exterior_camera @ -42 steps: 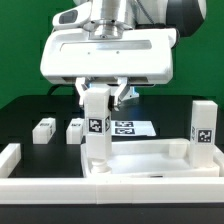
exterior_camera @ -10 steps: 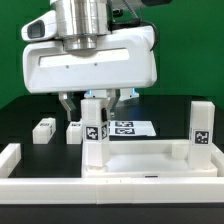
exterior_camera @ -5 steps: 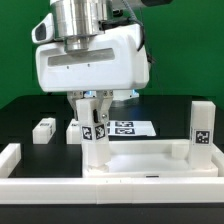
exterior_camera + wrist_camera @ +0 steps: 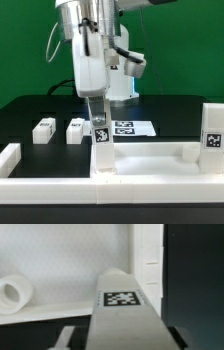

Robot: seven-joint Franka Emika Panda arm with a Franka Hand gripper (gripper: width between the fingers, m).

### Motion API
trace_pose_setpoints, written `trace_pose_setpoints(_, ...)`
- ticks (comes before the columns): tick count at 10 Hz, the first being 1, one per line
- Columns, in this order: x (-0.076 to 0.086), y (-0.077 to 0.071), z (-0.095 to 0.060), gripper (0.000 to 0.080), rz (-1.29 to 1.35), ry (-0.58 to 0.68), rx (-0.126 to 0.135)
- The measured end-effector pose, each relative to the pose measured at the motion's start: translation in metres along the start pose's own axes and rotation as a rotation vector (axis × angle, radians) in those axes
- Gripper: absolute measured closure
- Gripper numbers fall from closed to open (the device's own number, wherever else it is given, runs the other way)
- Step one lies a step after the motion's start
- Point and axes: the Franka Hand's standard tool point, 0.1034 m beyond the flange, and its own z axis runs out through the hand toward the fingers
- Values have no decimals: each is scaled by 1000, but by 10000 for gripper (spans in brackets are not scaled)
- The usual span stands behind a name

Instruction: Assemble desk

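The white, rimmed tabletop tray point(image 4: 150, 160) lies near the front of the black bench point(image 4: 25, 115). At its near corner on the exterior view's left, the claw point(image 4: 98, 112) pinches an upright held leg point(image 4: 102, 150) bearing a black-and-white square tag. A second leg point(image 4: 212, 135), also tagged, stands at the exterior view's right. Beyond, two loose legs point(image 4: 43, 129) point(image 4: 75, 129) lie beside the marker board point(image 4: 130, 128).

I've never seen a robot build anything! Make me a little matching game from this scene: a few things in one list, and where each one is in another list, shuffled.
Things
1. middle leg
2. right leg, at the exterior view's right
3. leftmost loose leg
4. marker board

Places
A. lying on the black table, off the tray
B. flat on the table behind the tray
C. held upright in the pincer, at a tray corner
D. standing upright by itself at the tray's other end

Pairs: 1-C, 2-D, 3-A, 4-B
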Motion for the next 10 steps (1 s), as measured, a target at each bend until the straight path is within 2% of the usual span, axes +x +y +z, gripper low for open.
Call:
trace_pose_setpoints(1,0,0,0,511,-20,0,0)
trace_pose_setpoints(2,0,0,0,461,-43,0,0)
trace_pose_setpoints(3,-1,0,0,461,-53,1,-1)
trace_pose_setpoints(4,-4,-4,-2,255,-271,21,-8)
trace_pose_setpoints(5,-11,-9,-6,179,-479,12,-17)
trace_pose_setpoints(10,-11,-9,-6,151,-817,8,-27)
